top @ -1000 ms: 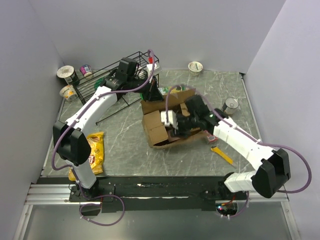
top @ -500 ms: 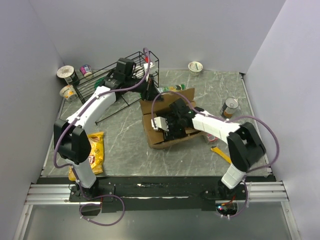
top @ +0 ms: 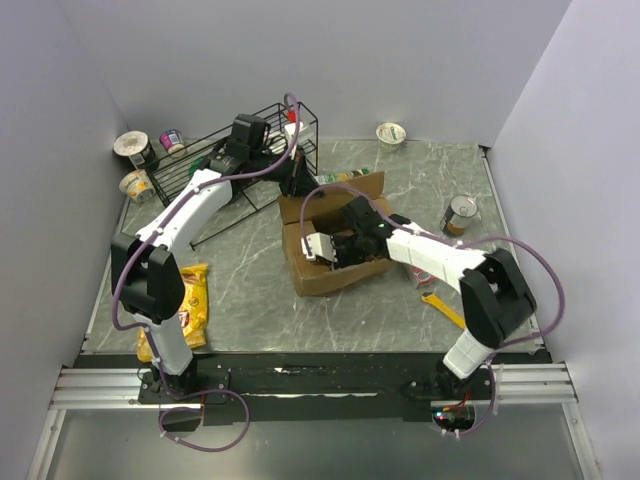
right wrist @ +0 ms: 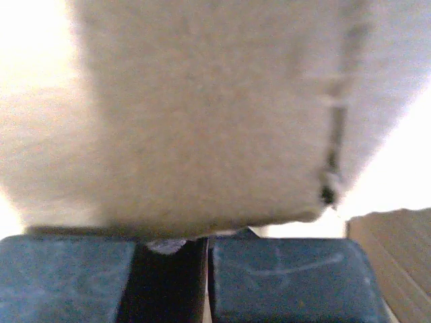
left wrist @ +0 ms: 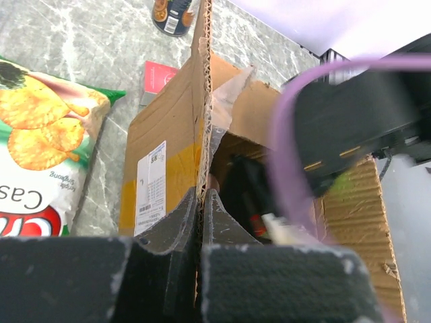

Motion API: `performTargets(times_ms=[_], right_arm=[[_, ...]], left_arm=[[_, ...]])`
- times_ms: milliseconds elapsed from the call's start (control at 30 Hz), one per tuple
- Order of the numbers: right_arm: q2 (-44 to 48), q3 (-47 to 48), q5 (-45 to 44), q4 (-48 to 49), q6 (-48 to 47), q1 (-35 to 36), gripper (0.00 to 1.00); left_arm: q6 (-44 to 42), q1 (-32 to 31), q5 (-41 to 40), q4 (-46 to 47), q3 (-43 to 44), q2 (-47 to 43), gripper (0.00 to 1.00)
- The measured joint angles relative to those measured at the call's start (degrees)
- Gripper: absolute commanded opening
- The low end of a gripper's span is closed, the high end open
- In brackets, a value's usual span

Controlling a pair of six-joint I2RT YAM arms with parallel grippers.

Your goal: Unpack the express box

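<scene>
The express box (top: 322, 274) stands open in the middle of the table, brown cardboard with a white label (left wrist: 151, 178) on one flap. My left gripper (top: 297, 187) is at the box's back flap. In the left wrist view the left gripper (left wrist: 201, 196) is shut on that flap's corrugated edge (left wrist: 202, 101). My right gripper (top: 335, 250) reaches down inside the box. In the right wrist view a blurred beige surface (right wrist: 202, 114) fills the frame, and the right gripper (right wrist: 205, 245) is shut just below it. Whether anything is pinched there I cannot tell.
A black wire rack (top: 250, 150) stands behind the box, with cups (top: 133, 148) at the far left. A green chip bag (left wrist: 40, 128) lies beside the box. A yellow chip bag (top: 190, 300) lies front left. A can (top: 461, 213), a yellow tool (top: 443, 308) and a bowl (top: 391, 133) are on the right.
My right arm has shifted a little over the box, its gripper has gone down inside and shut. The left gripper has kept its hold on the back flap.
</scene>
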State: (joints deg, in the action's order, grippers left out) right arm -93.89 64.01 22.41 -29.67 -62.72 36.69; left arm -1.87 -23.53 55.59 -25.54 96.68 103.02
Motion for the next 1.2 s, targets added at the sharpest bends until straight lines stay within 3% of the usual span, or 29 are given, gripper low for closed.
performTargets(times_ms=[367, 567, 667, 733, 767, 1000, 1200], right_arm=[[22.5, 9.6, 7.7, 0.5, 11.1, -0.9, 0.0], [27.6, 11.4, 8.6, -1.2, 16.7, -7.4, 0.0], [27.5, 10.7, 8.5, -2.5, 18.9, -9.9, 0.14], [27.1, 9.0, 8.5, -2.4, 20.2, -9.8, 0.35], [26.9, 7.6, 8.3, -2.0, 20.7, -9.2, 0.39], [24.5, -3.0, 7.0, 0.9, 19.7, -2.6, 0.48], [29.9, -16.4, 5.9, 4.2, 18.4, 2.9, 0.53]], left_arm=[[-0.5, -0.7, -1.7, -0.8, 0.5, 0.0, 0.01], [-0.7, -0.7, -2.7, -1.2, 0.7, 0.0, 0.01], [-0.7, -0.7, -2.8, -1.7, 1.1, 0.0, 0.01], [-0.5, -0.7, -2.8, -1.7, 1.1, 0.0, 0.01], [-0.4, -0.7, -2.8, -1.7, 1.1, 0.0, 0.01], [2.8, -0.7, -1.5, 1.1, -1.2, -1.2, 0.01], [12.6, -0.9, 3.0, 11.4, -11.4, -7.8, 0.01]])
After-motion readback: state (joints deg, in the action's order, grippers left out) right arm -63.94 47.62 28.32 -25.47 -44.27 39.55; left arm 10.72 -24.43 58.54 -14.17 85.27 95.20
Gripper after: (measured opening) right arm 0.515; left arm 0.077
